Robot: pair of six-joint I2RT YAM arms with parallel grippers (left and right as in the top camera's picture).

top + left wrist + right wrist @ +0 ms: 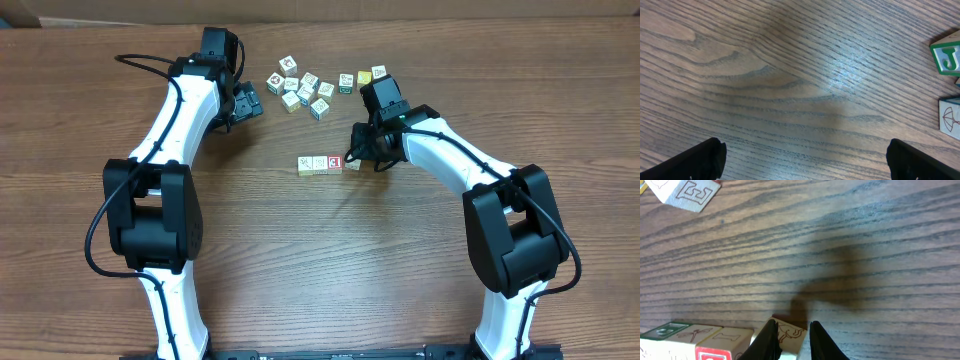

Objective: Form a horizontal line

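Observation:
The horizontal line (320,164) is a short row of small wooden picture cubes in the middle of the table, its right-hand cube showing a red face (335,163). At its right end my right gripper (357,160) is nearly shut next to a pale cube with an elephant drawing (791,331), close beside the row's cubes (727,336). Whether that cube rests on the wood I cannot tell. Over bare wood, left of the loose cluster, my left gripper (248,103) stands open with nothing between its fingers (710,156).
A loose cluster of several similar cubes (305,88) lies at the back centre, with more (365,76) behind the right arm. The left wrist view has a green J cube (946,56) and an umbrella cube (950,116) at its right edge.

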